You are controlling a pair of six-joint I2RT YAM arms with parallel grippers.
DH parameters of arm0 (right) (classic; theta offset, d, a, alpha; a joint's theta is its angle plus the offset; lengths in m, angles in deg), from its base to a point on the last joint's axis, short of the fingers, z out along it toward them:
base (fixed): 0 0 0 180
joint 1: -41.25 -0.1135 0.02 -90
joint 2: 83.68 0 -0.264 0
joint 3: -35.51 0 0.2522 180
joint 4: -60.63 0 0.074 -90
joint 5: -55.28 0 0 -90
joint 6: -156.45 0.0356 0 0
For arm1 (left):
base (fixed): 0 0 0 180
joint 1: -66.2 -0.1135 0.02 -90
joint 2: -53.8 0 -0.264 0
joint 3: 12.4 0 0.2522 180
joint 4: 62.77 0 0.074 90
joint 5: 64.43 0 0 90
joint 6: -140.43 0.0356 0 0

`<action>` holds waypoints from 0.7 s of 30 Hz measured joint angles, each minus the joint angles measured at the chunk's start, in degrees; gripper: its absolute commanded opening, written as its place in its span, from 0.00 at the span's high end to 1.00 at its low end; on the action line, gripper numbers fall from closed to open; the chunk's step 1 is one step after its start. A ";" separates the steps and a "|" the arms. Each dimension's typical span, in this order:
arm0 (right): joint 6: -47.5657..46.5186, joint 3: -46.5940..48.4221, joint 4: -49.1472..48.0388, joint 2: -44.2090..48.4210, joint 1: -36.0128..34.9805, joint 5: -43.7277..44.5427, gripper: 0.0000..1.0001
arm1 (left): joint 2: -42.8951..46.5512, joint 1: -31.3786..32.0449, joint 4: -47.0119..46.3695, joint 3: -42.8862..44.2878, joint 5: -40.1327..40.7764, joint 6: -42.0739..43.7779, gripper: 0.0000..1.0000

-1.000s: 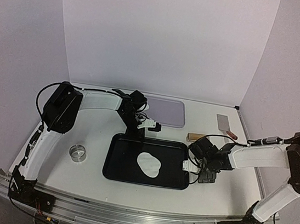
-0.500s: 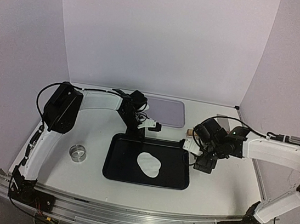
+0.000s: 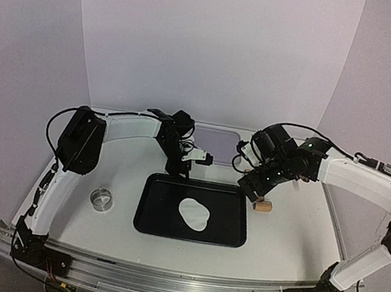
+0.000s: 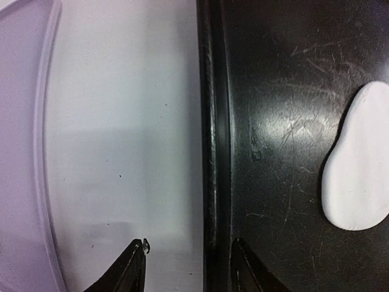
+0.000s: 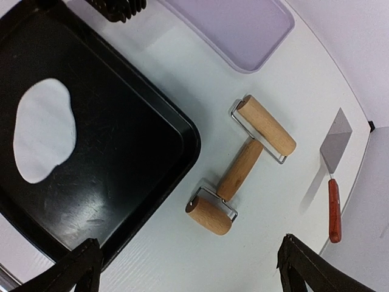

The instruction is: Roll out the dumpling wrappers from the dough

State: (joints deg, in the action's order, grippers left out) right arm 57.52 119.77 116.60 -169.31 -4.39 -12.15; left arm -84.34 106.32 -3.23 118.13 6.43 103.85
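The dough is a thin, irregular white sheet in the black tray; it also shows in the left wrist view and the right wrist view. One dumpling wrapper is in view in the lavender tray, mostly hidden behind my left gripper. My left gripper is open at the tray's far rim. In its wrist view the left gripper straddles that rim without touching it. My right gripper hangs wide open and empty above a wooden double-ended roller lying just right of the tray. In the top view only one end of the roller shows.
A lavender tray lies at the back centre. A metal ring cutter stands left of the black tray. A red-handled metal spatula lies beyond the roller. White walls close in the back and sides.
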 measured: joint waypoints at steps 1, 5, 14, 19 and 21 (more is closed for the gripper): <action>1.13 0.89 0.11 -0.13 0.22 -0.46 0.02 | 0.00 0.00 0.63 0.99 -0.34 -0.49 0.44; 6.37 5.41 0.86 -0.94 1.66 -3.73 0.02 | 0.04 -0.27 4.69 6.62 -3.18 -3.42 0.35; 22.29 16.30 -1.39 -8.08 4.64 -18.64 0.14 | 17.18 -7.08 9.15 0.06 -10.63 -12.23 0.30; 30.11 18.34 -2.50 -11.94 4.41 -23.74 0.20 | 36.03 -17.42 10.95 -22.14 -6.30 -14.20 0.44; 32.06 19.33 -2.67 -13.83 3.86 -24.65 0.20 | 40.32 -21.32 11.61 -30.17 -3.86 -14.48 0.44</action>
State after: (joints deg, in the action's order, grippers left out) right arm 89.58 139.10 113.93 -183.14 -0.53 -36.79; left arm -44.03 85.00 8.39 87.96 2.57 89.36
